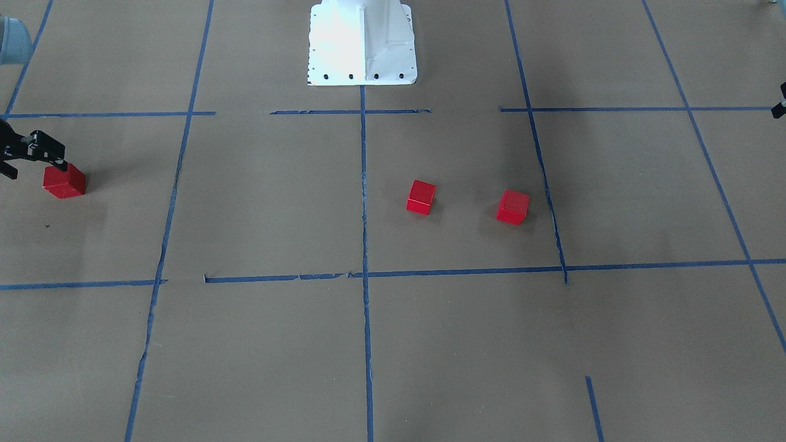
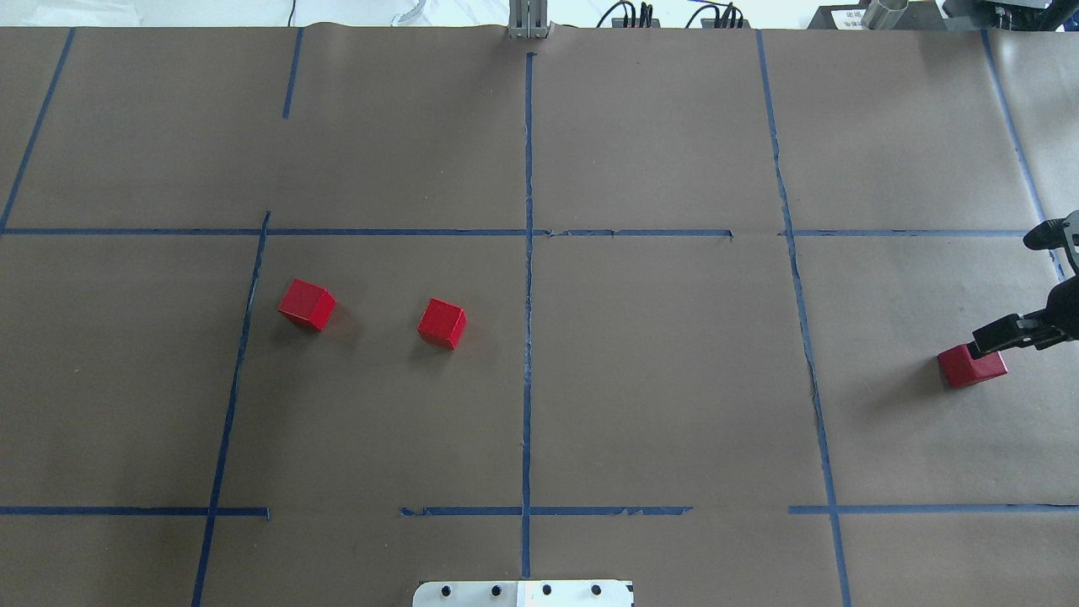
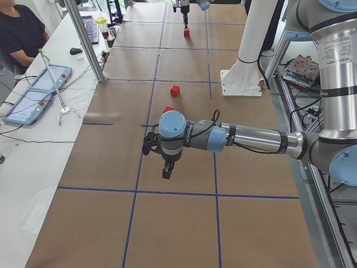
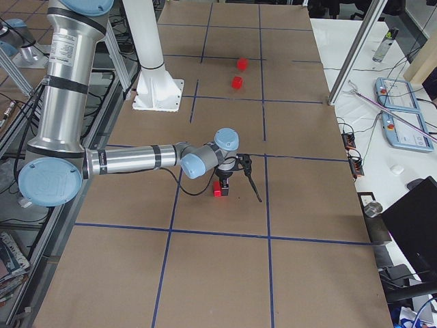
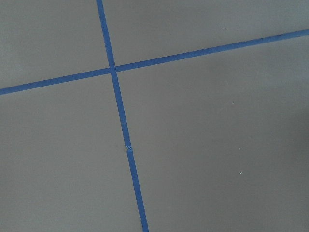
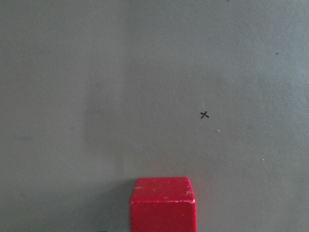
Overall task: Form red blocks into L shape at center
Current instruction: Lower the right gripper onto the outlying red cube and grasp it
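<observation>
We are at the opening step. None of the three red cubes is at the center [image 2: 539,371] yet, the bare brown patch of the worktop [image 2: 674,126] crossed by the middle tape line [image 2: 528,396]. The lone block [image 2: 971,368] sits well out on the robot's right. The right pincer [image 1: 35,161] hangs at it with its jaws spread wide. One finger [image 1: 59,162] shows at the cube's top edge and the other is well clear on the outer side. We cannot tell whether the cube sits properly between them, though the right wrist view has it low and centred. The inner block [image 2: 442,324] and the outer block [image 2: 307,304] lie apart on the robot's left of that line, both a little askew. The left pincer [image 3: 158,162] hovers over bare paper near a tape crossing, and we cannot tell how its jaws stand. We judge the step in hand to be picking up the lone block. The next move calls for settling the jaws squarely about it, closing, lifting, and carrying it far inward. It should be set down beside the line, with room for the other two to butt against it.
</observation>
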You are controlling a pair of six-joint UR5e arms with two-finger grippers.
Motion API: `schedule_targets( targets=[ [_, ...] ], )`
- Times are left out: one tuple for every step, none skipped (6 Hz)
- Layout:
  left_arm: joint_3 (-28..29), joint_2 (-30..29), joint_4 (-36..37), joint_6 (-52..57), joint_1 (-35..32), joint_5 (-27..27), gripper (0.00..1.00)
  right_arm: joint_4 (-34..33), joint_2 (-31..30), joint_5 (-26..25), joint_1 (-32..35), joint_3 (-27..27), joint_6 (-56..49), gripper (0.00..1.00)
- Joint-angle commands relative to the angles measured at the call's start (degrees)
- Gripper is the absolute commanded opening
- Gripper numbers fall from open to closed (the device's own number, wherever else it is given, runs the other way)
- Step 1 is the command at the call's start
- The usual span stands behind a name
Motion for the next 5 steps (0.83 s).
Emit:
schedule_targets(
  targets=[
    [0.0,0.0,0.0,0.0,0.0,0.0,1.0,0.0,0.3,-0.2,-1.9,-1.4,0.2,1.0],
    [0.0,0.0,0.0,0.0,0.0,0.0,1.0,0.0,1.1,-0.4,-3.0,-2.3,0.2,1.0],
    [0.0,0.1,0.0,0.0,0.0,0.0,1.0,0.1,2.3,-0.4,-3.0,-3.5,0.0,0.99],
    [0.0,0.1,0.0,0.0,0.0,0.0,1.0,0.0,2.6,-1.9,-3.1,-3.7,0.2,0.86],
    [0.0,0.1,0.0,0.0,0.0,0.0,1.0,0.0,2.6,-2.1,-3.1,-4.1,0.2,0.36]
  ],
)
